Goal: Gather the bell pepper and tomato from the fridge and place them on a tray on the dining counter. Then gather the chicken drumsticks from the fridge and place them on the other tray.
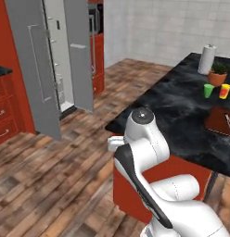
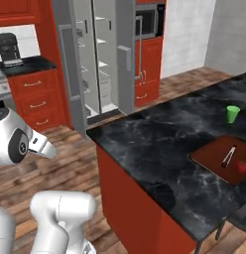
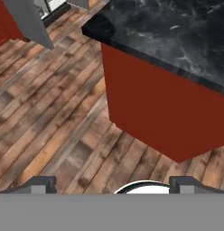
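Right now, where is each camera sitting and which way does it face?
Left base view: behind the arm, on its left, facing the open fridge and dining counter; a tray at right.
Right base view: behind-right, same fridge and counter; arm lower left.
Hand view: looks down at wood floor and the counter's corner; open claw at bottom.
Shared: fridge, counter.

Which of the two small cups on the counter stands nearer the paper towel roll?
The green cup: it stands on the paper towel roll's side of the yellow cup, beside the potted plant.
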